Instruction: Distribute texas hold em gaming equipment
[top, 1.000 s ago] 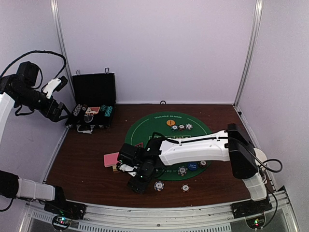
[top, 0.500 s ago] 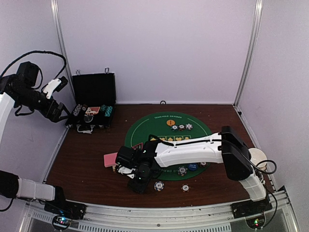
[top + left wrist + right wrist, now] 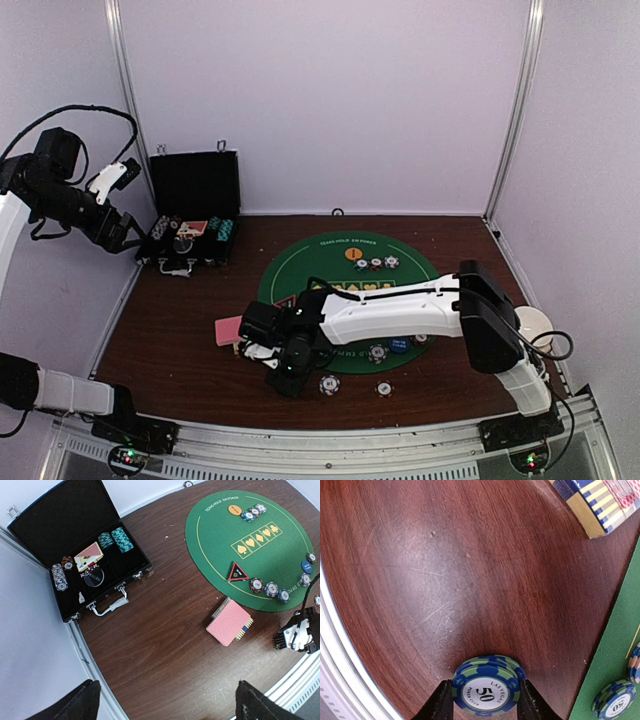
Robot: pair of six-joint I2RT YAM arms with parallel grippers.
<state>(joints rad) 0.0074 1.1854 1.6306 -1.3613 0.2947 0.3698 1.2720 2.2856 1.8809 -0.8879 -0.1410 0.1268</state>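
The right gripper (image 3: 285, 380) has held its place near the front of the mat, clamped on a chip stack (image 3: 487, 690); left gripper (image 3: 167, 703) gapes empty. Mat (image 3: 215, 535) partly set; case (image 3: 55, 515) holds more chips (image 3: 121, 539).

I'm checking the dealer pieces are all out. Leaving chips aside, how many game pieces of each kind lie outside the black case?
Orange round disc button: 1
Blue round disc button: 1
Red-black triangle marker: 1
Deck of pink-backed playing cards: 1
Total: 4
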